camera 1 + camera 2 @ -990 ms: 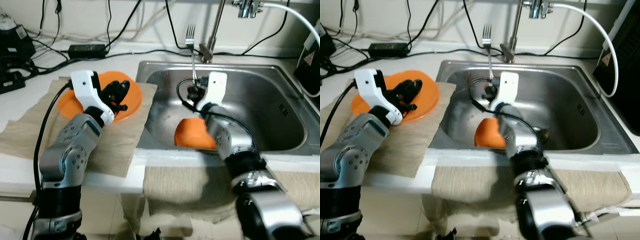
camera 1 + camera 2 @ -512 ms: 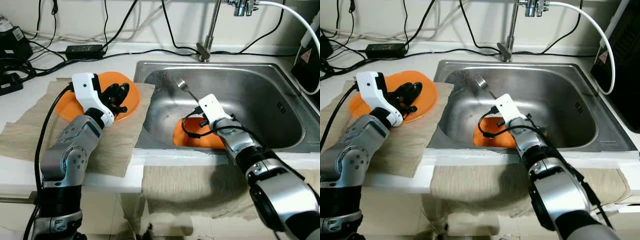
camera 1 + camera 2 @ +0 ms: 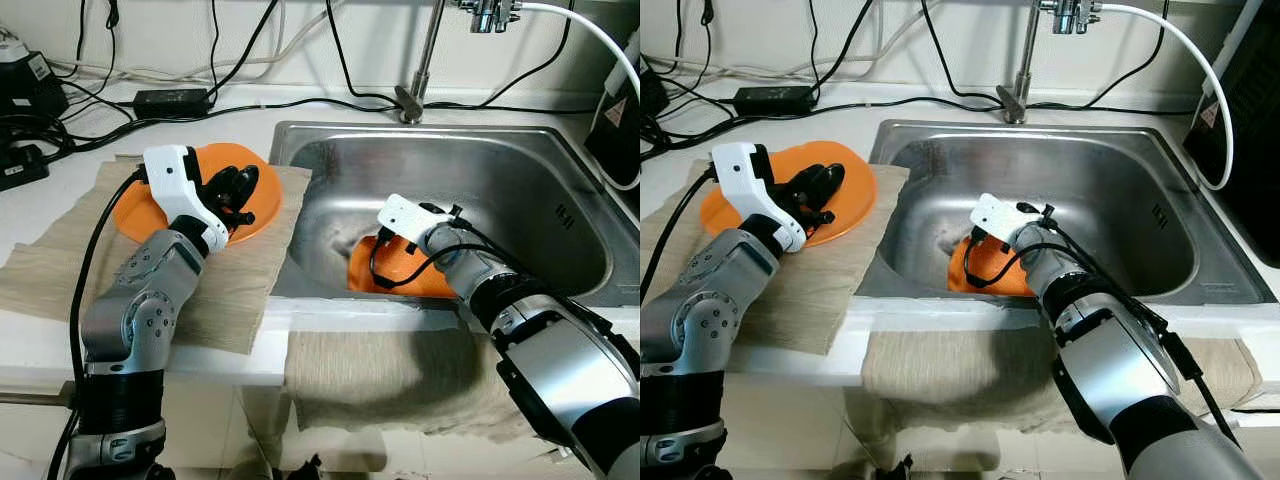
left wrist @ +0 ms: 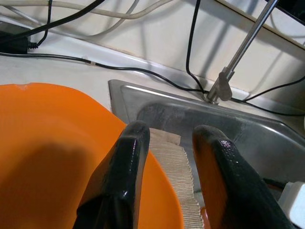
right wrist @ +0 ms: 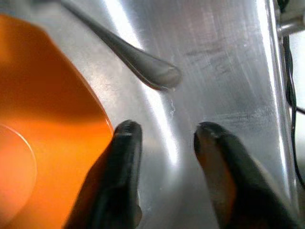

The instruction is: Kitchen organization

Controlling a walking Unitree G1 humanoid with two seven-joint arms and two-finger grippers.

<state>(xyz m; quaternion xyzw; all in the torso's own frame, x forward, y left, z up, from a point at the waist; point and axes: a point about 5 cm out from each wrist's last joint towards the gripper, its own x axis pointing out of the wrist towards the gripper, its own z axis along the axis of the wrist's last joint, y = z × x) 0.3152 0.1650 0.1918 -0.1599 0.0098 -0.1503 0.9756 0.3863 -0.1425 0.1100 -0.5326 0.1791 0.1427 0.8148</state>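
Fork [image 5: 143, 67] lies loose on the sink [image 3: 520, 190] floor beside the orange bowl [image 3: 400, 275], just ahead of our right claw [image 5: 162, 143], whose fingers are spread and empty. Closing crookedly, we risk skidding it across steel or nudging the bowl.

head eyes look down at the sink [image 3: 560, 215]; wrist cameras close.
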